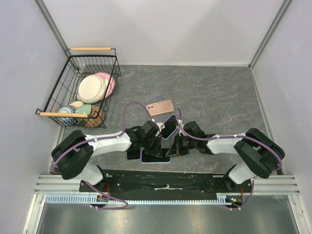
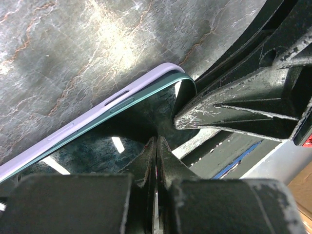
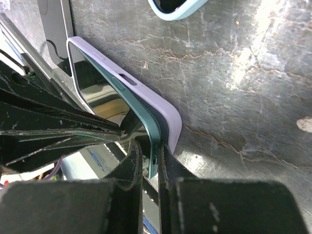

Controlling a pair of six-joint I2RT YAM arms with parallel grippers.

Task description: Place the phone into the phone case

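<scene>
Grey marbled tabletop [image 1: 219, 97], top view: lilac rectangular phone case [image 1: 155, 158] flat near arm bases, long axis left-right along near edge; black wire basket [image 1: 63, 87] of plates far left. Left wrist: dark green glass-faced phone [image 2: 97, 146] partly seated in case; left gripper [image 2: 156, 146] clenched on nothing, tips on screen. Right wrist: right gripper [image 3: 150, 153] clamping phone's corner edge, that corner standing proud of case.

We spot no legible txt, brand, no. or sign in any view: none on the phone [image 3: 100, 95], the lilac case [image 3: 156, 105] against it, or the wire basket [image 1: 92, 57] left of the phone.
</scene>
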